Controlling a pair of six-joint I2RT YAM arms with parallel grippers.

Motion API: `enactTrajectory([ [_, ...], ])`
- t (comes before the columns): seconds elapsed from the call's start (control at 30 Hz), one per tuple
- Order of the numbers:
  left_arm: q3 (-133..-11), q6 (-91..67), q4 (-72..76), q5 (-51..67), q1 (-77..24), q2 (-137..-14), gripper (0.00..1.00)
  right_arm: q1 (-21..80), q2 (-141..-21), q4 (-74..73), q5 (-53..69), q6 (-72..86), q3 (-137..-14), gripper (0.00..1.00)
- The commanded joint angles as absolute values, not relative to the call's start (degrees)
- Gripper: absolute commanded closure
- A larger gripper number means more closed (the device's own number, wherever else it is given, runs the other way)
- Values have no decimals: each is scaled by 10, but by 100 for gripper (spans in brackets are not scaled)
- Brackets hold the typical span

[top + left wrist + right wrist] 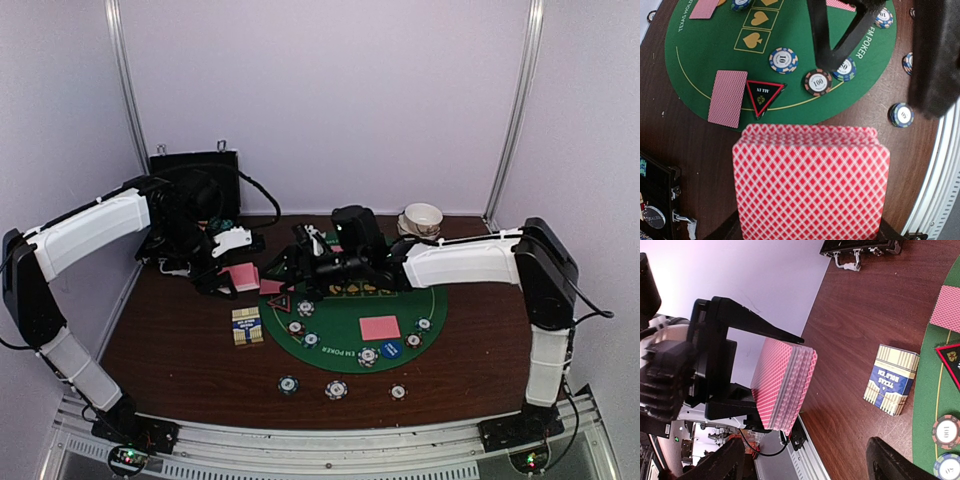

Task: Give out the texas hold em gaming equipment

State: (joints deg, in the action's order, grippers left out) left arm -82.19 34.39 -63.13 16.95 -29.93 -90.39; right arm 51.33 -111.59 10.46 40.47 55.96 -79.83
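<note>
- Left pincer [807,229]: clamped on a deck of cards [782,382], fingers on two opposite edges, deck held clear of the table. Backs show a red-and-white diamond pattern.
- Right pincer [805,445]: fingers wide apart, nothing between them. Deck straight ahead of it, seen edge-on.
- Green mat [705,50]: below and ahead of the left pincer. Print reads "TEXAS HOL…" on one side and "EM POKER" on the other, with heart and spade boxes in gold.
- Triangle marker [764,95]: just ahead of the deck on the mat's near rim, black with a red border. Small text looks like "ALL IN", upside down from the left wrist.
- Single card [727,97]: face down, just left of the marker, straddling the mat's edge.
- 10 chip [783,60] and 100 chip [818,82]: on the mat past the marker, numbers clear.
- Third chip [846,69]: touching the 100 chip, number partly hidden by a black finger.
- Card box [891,379]: flat on bare wood, right of the right pincer's line to the deck. Blue label reads "TEXAS HOLD'EM", cream stripes.
</note>
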Motion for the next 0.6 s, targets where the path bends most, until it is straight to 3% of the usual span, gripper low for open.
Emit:
enactTrajectory([
  [0.0,-842,351,-632,186,-296,-887,100,509,-1148,164,447,597,-831,14],
  [0.57,-838,354,-632,192,-296,-887,100,509,-1247,220,473,671,-924,18],
])
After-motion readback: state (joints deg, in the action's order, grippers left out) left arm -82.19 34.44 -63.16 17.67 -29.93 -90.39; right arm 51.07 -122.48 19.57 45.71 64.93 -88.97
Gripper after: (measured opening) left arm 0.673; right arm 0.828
